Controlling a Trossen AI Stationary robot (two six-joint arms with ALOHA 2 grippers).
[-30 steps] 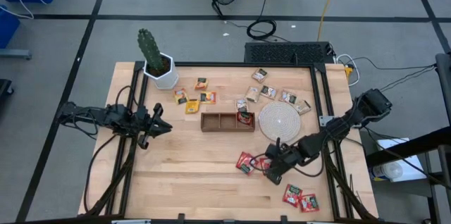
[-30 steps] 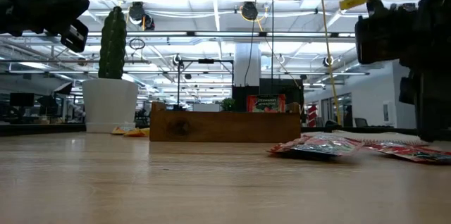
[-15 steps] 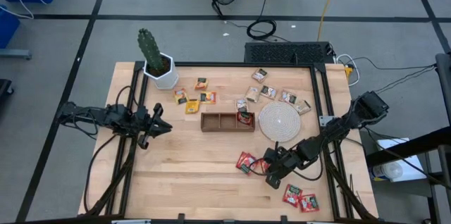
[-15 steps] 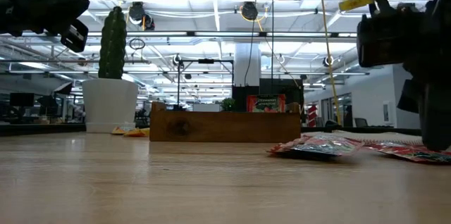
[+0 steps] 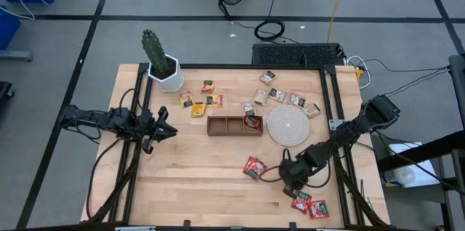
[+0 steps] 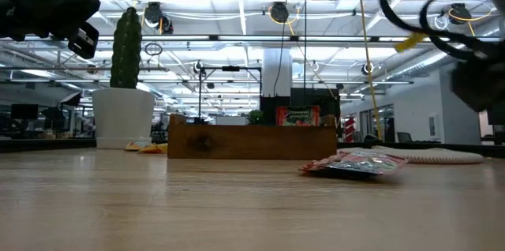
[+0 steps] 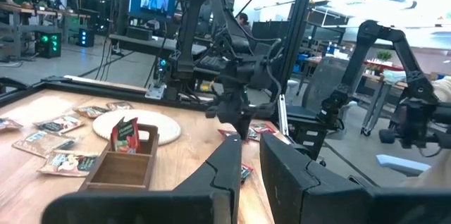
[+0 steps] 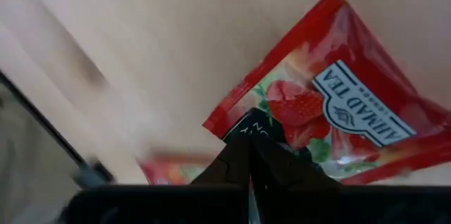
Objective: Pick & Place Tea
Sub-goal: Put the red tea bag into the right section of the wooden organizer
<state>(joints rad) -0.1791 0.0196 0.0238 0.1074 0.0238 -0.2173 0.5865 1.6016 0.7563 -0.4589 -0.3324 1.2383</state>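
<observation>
While the left gripper (image 5: pixel 166 131) is parked, nearly closed and empty, over the table's (image 5: pixel 189 180) left edge, a red sachet (image 8: pixel 331 111) is pinched in the right gripper (image 5: pixel 289 182), whose fingers are fully closed, just above the near right of the table beside another red sachet (image 5: pixel 253 167).

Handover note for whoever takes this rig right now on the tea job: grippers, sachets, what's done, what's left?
Right gripper: shut on a red sachet, near right of table.
Left gripper: idle at left edge.
Done: one sachet in the tray, right compartment.
Left: the held one, two loose reds, red pair, yellow group, tan group.
</observation>
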